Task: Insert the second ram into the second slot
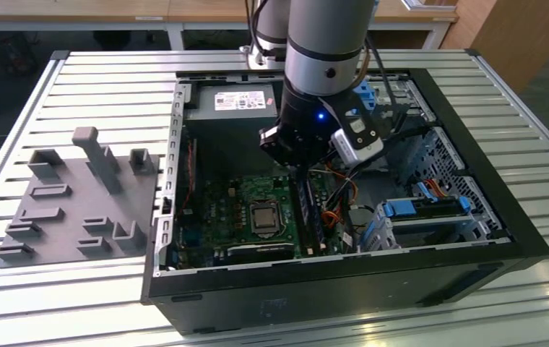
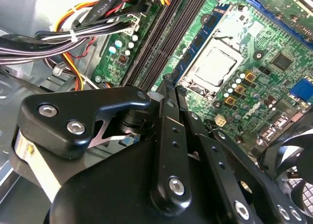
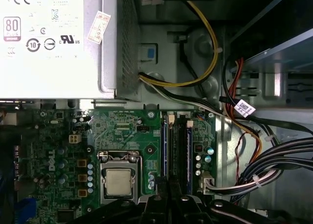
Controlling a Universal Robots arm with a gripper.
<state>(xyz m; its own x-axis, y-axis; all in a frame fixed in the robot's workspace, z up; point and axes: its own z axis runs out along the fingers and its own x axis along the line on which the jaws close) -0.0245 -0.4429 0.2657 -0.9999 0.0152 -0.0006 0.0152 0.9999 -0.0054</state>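
My gripper (image 1: pixel 300 172) reaches down into the open computer case (image 1: pixel 506 238), over the far end of the black ram slots (image 1: pixel 309 217). In the second wrist view its black fingers (image 2: pixel 167 106) are pressed together, and the gripper (image 2: pixel 169 81) is shut just above the slots (image 2: pixel 156 43). A thin blue ram stick (image 3: pixel 165 150) stands in the slot nearest the processor socket (image 3: pixel 118 181); it also shows as a blue strip (image 2: pixel 195 50). I cannot tell whether this is the second ram. Nothing blue shows between the fingers. The gripper (image 3: pixel 168 186) hovers at the slots' end.
The power supply (image 1: pixel 236 105) lies at the case's far end, with cable bundles (image 3: pixel 264 160) beside the slots. Blue drive-bay tabs (image 1: pixel 424 208) sit on the exterior view's right. A grey fixture plate (image 1: pixel 72 202) lies outside the case on the slatted table.
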